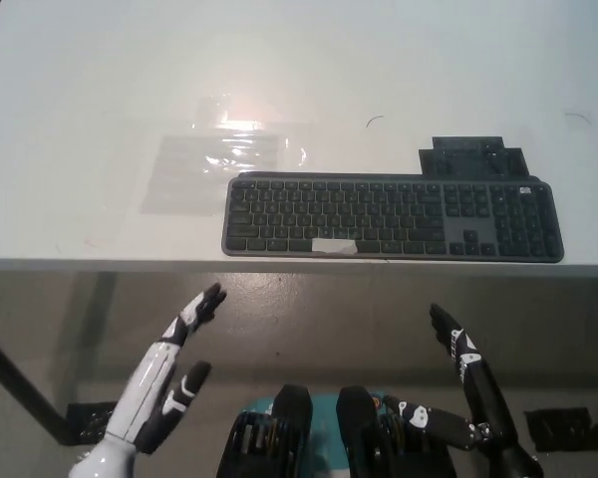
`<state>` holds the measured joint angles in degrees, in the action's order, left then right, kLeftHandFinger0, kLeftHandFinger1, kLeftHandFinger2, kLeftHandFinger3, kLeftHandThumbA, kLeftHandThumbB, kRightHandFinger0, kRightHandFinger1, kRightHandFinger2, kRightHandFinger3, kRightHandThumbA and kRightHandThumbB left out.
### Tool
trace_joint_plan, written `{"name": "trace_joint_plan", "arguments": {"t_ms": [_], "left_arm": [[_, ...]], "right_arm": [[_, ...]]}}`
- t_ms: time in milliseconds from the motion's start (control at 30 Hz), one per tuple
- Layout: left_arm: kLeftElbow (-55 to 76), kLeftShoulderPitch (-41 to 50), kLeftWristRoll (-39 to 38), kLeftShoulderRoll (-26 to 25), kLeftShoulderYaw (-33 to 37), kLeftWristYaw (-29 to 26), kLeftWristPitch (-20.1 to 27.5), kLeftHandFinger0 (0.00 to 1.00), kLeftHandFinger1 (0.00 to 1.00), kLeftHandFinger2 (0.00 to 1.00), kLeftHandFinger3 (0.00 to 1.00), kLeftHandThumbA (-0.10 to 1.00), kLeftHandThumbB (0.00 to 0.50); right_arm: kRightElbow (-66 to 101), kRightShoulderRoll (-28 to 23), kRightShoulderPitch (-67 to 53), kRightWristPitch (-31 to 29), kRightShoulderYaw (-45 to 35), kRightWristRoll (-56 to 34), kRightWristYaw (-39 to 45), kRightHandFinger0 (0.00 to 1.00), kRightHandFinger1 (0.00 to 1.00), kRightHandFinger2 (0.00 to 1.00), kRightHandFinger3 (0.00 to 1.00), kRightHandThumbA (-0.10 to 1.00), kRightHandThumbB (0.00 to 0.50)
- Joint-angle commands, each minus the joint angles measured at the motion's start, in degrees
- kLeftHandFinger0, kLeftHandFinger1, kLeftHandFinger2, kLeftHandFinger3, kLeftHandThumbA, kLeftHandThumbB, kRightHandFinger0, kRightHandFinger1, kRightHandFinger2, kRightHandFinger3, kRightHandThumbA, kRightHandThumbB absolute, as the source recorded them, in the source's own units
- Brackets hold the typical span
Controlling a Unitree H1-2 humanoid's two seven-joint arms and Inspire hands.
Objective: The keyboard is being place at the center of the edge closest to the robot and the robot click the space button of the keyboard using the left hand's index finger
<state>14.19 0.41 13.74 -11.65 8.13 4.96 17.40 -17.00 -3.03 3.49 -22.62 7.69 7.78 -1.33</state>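
Keyboard [394, 216] lies flat on the white tabletop [100, 90], its front side along the near edge and set toward the right rather than centred. It appears to be a rigid, slim, fairly light slab that may slide on the smooth surface if pushed sideways. No grasp is required. Contact belongs on the space bar [334, 246], marked by a pale patch in the keyboard's front row, and pressure should go straight down. The white left hand [169, 373] is below and left of the keyboard, off the tabletop, released, fingers spread, holding nothing. The black right hand [458, 349] rests below the keyboard's right part, also released and empty.
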Motion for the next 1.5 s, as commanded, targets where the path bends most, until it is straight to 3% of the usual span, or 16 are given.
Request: {"name": "trace_joint_plan", "arguments": {"t_ms": [0, 67, 100, 133, 167, 200, 233, 267, 300, 333, 467, 900, 1000, 1467], "left_arm": [[8.2, -2.7, 11.2, -0.6, 0.9, 1.3, 1.2, 1.00, 1.00, 1.00, 1.00, 1.00, 0.419], [9.5, -4.5, 14.2, -0.8, 1.5, 2.3, 0.1, 1.00, 1.00, 1.00, 1.00, 1.00, 0.424], [9.9, -6.6, 16.1, -0.6, 2.0, 3.4, -1.7, 1.00, 1.00, 1.00, 1.00, 1.00, 0.454], [9.9, -7.1, 16.6, -0.5, 2.2, 3.7, -2.3, 0.97, 0.92, 0.94, 1.00, 1.00, 0.444], [9.6, -8.3, 17.9, -0.4, 2.5, 4.1, -3.1, 0.86, 0.75, 0.81, 1.00, 1.00, 0.422], [9.3, -9.1, 19.0, -0.3, 2.8, 4.3, -3.6, 0.78, 0.65, 0.74, 1.00, 1.00, 0.426], [8.9, -9.8, 20.0, -0.3, 3.0, 4.3, -3.9, 0.54, 0.37, 0.57, 1.00, 1.00, 0.422], [7.5, -11.7, 22.2, 0.1, 3.4, 4.2, -4.4, 0.09, 0.01, 0.29, 1.00, 1.00, 0.411], [6.6, -12.6, 23.7, 0.5, 3.6, 3.8, -4.9, 0.00, 0.00, 0.07, 1.00, 1.00, 0.423], [5.3, -13.7, 24.8, 0.7, 3.9, 3.4, -5.1, 0.00, 0.00, 0.00, 1.00, 1.00, 0.424], [-0.7, -18.1, 27.7, 1.6, 4.9, 0.3, -4.3, 0.00, 0.00, 0.00, 1.00, 1.00, 0.377], [-19.6, -29.1, 29.2, 3.8, 7.9, 1.6, -10.6, 0.00, 0.01, 0.03, 1.00, 1.00, 0.360], [-22.0, -30.0, 29.2, 3.9, 8.7, 2.1, -11.6, 0.00, 0.02, 0.06, 1.00, 1.00, 0.342], [-27.0, -28.0, 30.4, 4.5, 11.7, 0.5, -14.8, 0.00, 0.04, 0.12, 1.00, 1.00, 0.349]], "right_arm": [[0.1, -0.4, 1.2, -4.3, 0.3, 0.5, -0.6, 1.00, 1.00, 1.00, 1.00, 1.00, 0.405], [-0.1, -0.2, 1.2, -4.3, 0.2, 0.5, -0.6, 1.00, 1.00, 1.00, 1.00, 1.00, 0.412], [-0.1, -0.1, 1.2, -4.3, 0.1, 0.4, -0.3, 1.00, 1.00, 1.00, 1.00, 1.00, 0.413], [-0.2, -0.1, 1.2, -4.3, 0.1, 0.4, -0.2, 1.00, 1.00, 1.00, 1.00, 1.00, 0.412], [-0.2, -0.2, 1.2, -4.3, 0.2, 0.4, -0.2, 1.00, 1.00, 1.00, 1.00, 1.00, 0.410], [-0.2, -0.3, 1.2, -4.3, 0.2, 0.4, -0.2, 1.00, 1.00, 1.00, 1.00, 1.00, 0.410], [-0.3, -0.3, 1.3, -4.3, 0.2, 0.5, -0.2, 1.00, 1.00, 1.00, 1.00, 1.00, 0.415], [-0.3, -0.3, 1.3, -4.3, 0.2, 0.5, -0.2, 1.00, 1.00, 1.00, 1.00, 1.00, 0.414], [-0.2, -0.3, 1.2, -4.3, 0.2, 0.4, -0.1, 1.00, 1.00, 1.00, 1.00, 1.00, 0.408], [-0.3, -0.3, 1.3, -4.3, 0.2, 0.5, -0.2, 1.00, 1.00, 1.00, 1.00, 1.00, 0.408], [-0.3, -0.3, 1.4, -4.3, 0.3, 0.9, -0.6, 1.00, 1.00, 1.00, 1.00, 1.00, 0.408], [0.1, -0.3, 1.9, -4.3, 0.3, 0.2, -0.2, 1.00, 1.00, 1.00, 1.00, 1.00, 0.383], [0.4, -0.5, 1.8, -4.3, 0.1, 0.3, -0.2, 1.00, 1.00, 1.00, 1.00, 1.00, 0.387], [0.5, -0.6, 2.2, -4.3, 0.1, 0.3, -0.3, 1.00, 1.00, 1.00, 1.00, 1.00, 0.394]]}}
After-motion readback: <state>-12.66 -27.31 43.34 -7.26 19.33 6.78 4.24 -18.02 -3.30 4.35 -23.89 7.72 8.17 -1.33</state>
